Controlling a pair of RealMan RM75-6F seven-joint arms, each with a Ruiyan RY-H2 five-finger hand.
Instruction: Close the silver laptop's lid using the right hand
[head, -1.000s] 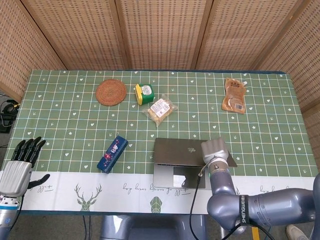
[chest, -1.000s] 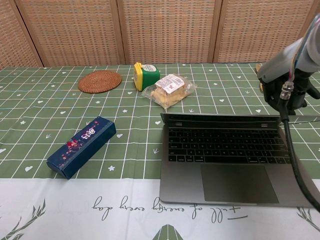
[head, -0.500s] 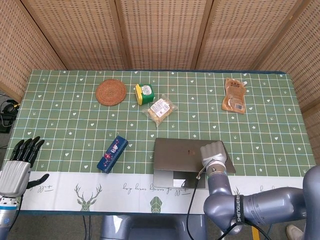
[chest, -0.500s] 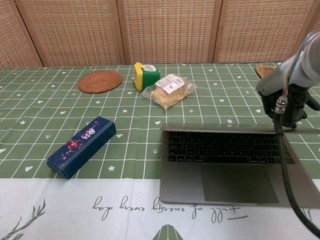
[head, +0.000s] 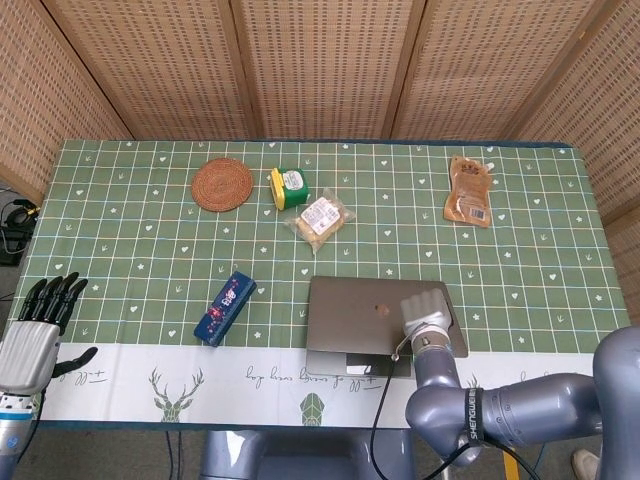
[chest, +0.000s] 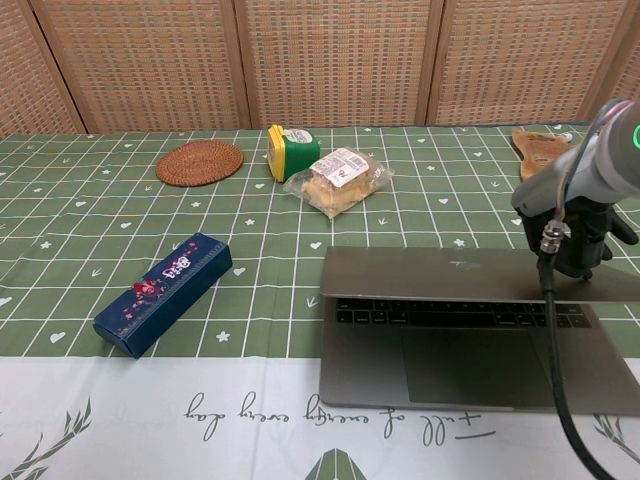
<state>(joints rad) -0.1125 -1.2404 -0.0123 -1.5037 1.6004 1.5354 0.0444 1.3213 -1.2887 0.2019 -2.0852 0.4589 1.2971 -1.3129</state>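
Note:
The silver laptop (head: 370, 318) (chest: 440, 275) lies at the table's front edge, right of centre. Its lid is tilted low over the keyboard, and in the chest view part of the keys and the trackpad still show beneath it. My right hand (head: 424, 309) (chest: 572, 232) presses on the lid's right part from above; whether its fingers are spread or curled I cannot make out. My left hand (head: 40, 325) hovers off the table's front left corner, fingers apart and holding nothing; only the head view shows it.
A dark blue box (head: 224, 306) (chest: 165, 291) lies left of the laptop. Behind it sit a wrapped bread (head: 320, 217), a yellow-green container (head: 289, 186), a round woven coaster (head: 222, 183) and a brown pouch (head: 468, 191) far right. A cable hangs from my right wrist.
My right hand has pushed the lid forward and down, from roughly half open to nearly flat over the keyboard. The left hand has not moved.

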